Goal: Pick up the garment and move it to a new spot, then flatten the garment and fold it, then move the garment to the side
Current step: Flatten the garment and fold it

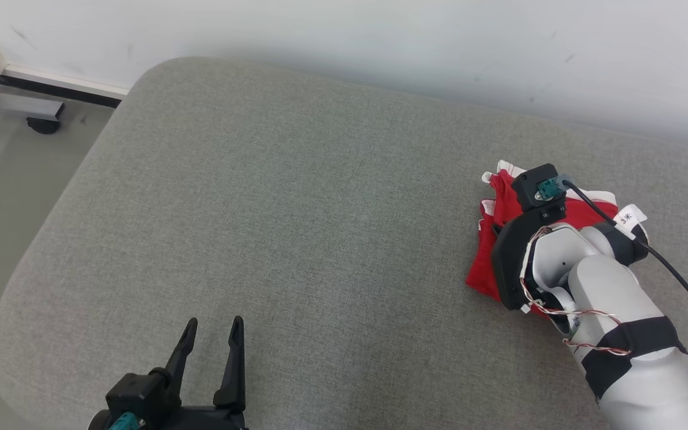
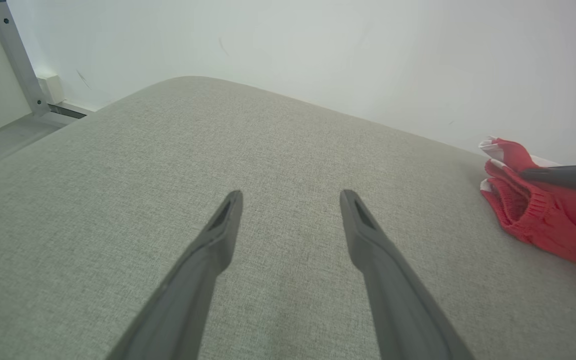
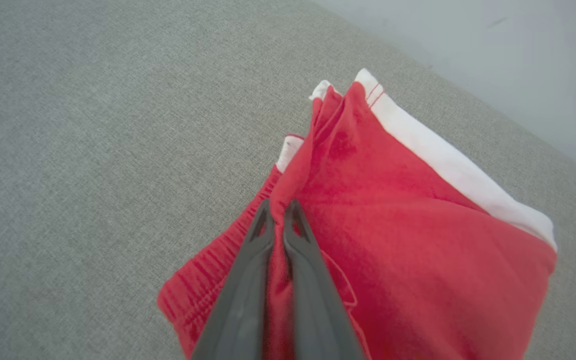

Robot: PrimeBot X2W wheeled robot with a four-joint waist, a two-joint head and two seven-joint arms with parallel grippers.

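The garment (image 1: 493,239) is a red piece with white trim, lying bunched at the right side of the grey cushion (image 1: 296,227). In the right wrist view my right gripper (image 3: 278,206) is shut on a raised fold of the garment (image 3: 398,220), red cloth pinched between the two fingers. The right arm's wrist covers much of the garment in the head view. My left gripper (image 1: 211,329) stands open at the lower left over bare cushion, nothing between its fingers (image 2: 218,225). The garment (image 2: 543,215) shows at the right edge of the left wrist view.
A white wall (image 1: 380,42) runs behind the cushion's far edge. To the left the cushion rounds off above the floor, where a metal frame foot (image 1: 39,119) stands. A black cable (image 1: 672,269) trails from the right wrist.
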